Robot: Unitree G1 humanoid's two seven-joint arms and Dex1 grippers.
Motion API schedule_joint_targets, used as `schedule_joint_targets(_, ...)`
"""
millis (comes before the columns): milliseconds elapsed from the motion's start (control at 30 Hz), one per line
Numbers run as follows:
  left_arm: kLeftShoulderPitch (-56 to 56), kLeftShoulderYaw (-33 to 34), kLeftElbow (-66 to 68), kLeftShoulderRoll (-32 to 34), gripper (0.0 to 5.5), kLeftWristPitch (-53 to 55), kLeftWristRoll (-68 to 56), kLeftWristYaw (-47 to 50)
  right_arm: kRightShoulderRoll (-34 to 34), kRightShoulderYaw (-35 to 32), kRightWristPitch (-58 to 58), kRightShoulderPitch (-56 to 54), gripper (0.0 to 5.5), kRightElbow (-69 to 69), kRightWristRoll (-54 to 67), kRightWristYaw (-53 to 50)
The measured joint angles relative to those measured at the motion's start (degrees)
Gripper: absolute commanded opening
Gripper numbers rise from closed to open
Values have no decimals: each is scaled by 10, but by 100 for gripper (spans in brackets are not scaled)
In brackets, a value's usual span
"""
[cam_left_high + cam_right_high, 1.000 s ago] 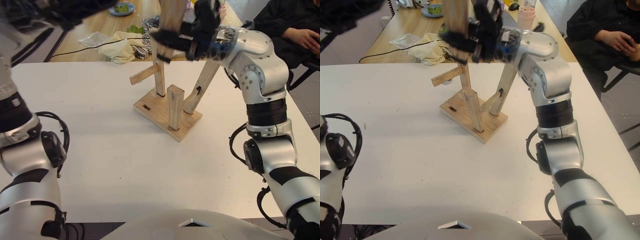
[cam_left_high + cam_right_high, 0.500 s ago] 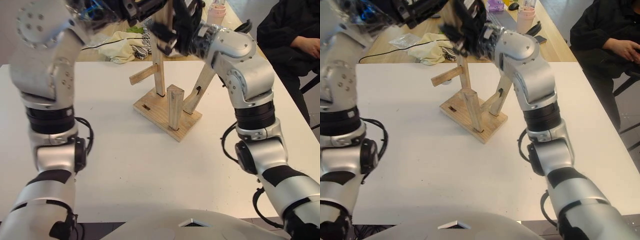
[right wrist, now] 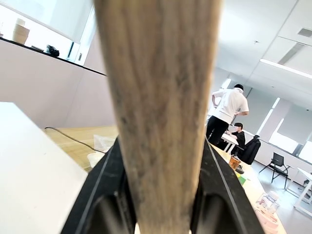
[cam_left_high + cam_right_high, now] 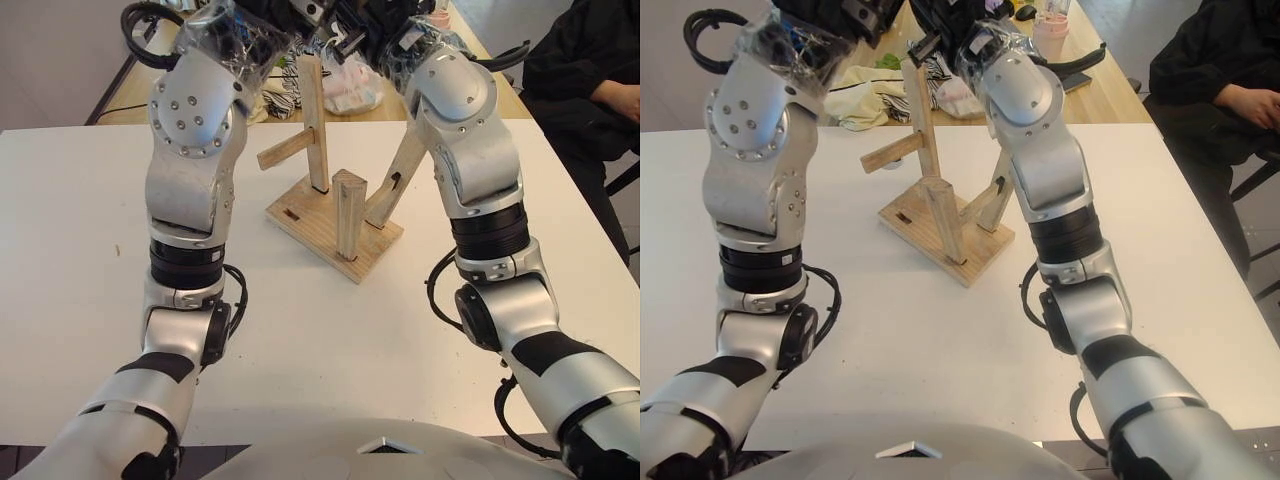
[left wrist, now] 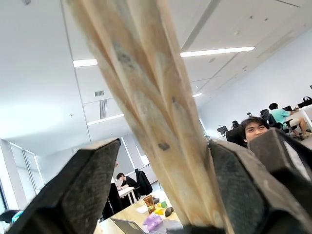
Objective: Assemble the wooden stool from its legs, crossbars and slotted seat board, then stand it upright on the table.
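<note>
The slotted seat board lies flat on the white table. Three legs stand in it: a tall leg carrying a crossbar, a short front leg and a leaning leg. Both arms are raised over the far side of the stool, and their hands meet at the top edge of the eye views. My right gripper is shut on a loose wooden leg that points up. My left gripper straddles that wood, open, with a gap beside one finger.
Behind the white table, a wooden table holds a cream cloth, a striped cloth and a pinkish bag. The near half of the white table is bare. A black chair stands at the right edge.
My left arm has swung in from the left to the held leg. My right arm has lifted the leg higher. The stool on the table has stayed put.
</note>
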Motion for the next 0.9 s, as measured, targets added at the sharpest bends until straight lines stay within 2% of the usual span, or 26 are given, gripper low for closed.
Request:
schedule_joint_targets(167, -24, 23, 27, 44, 332, -17, -36, -76, -2, 18, 0, 13, 100, -6, 2, 55)
schedule_joint_targets(400, -32, 59, 21, 34, 235, 53, -153, -110, -23, 18, -3, 24, 100, -12, -7, 78)
schedule_joint_targets(633, -33, 71, 25, 42, 223, 71, -188, -126, -25, 19, -24, 24, 100, -6, -33, 79)
schedule_joint_targets(667, -36, 72, 30, 43, 222, 71, -194, -131, -26, 20, -28, 24, 137, -6, -38, 79)
schedule_joint_targets(800, -40, 74, 62, 59, 201, 55, -172, -132, -58, 45, -62, 24, 195, -6, -70, 93)
schedule_joint_targets(900, -40, 74, 77, 60, 201, 13, -147, -127, -68, 59, -69, 24, 257, -7, -89, 104)
